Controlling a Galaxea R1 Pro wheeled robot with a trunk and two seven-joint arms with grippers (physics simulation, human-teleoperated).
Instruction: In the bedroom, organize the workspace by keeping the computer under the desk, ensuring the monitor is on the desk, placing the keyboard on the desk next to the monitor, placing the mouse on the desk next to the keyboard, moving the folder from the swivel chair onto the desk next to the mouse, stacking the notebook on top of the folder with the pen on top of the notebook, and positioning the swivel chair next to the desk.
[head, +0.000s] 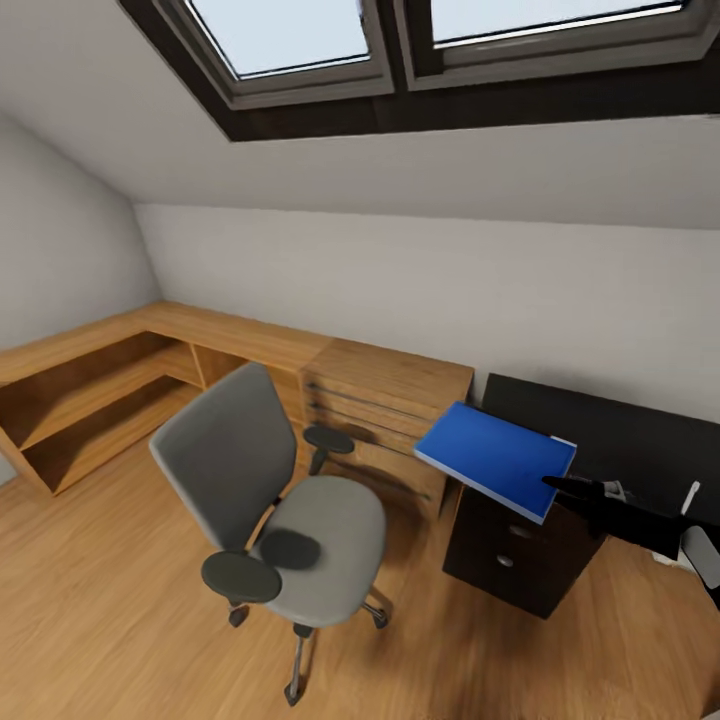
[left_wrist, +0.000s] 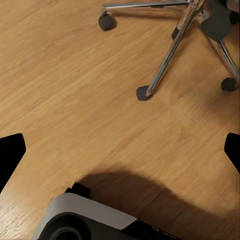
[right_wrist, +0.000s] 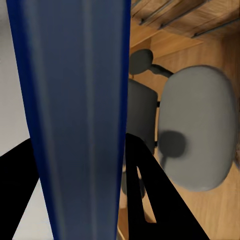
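Observation:
My right gripper (head: 572, 486) is shut on one edge of the bright blue folder (head: 495, 458). It holds the folder tilted in the air over the near end of the glossy black desk (head: 610, 430) and its black drawer unit (head: 515, 550). In the right wrist view the folder (right_wrist: 75, 115) runs between the black fingers (right_wrist: 145, 185), with the swivel chair's grey seat (right_wrist: 200, 135) beyond it. The grey swivel chair (head: 300, 520) stands on the wooden floor left of the desk with a bare seat. My left gripper (left_wrist: 120, 155) hangs open over the floor near the chair's chrome base (left_wrist: 175, 45).
Low wooden shelving (head: 90, 400) lines the left wall, and a wooden drawer chest (head: 385, 400) stands between it and the desk. A dark-framed skylight (head: 400, 50) sits in the sloped wall above. The robot's own base (left_wrist: 85, 220) shows under the left wrist.

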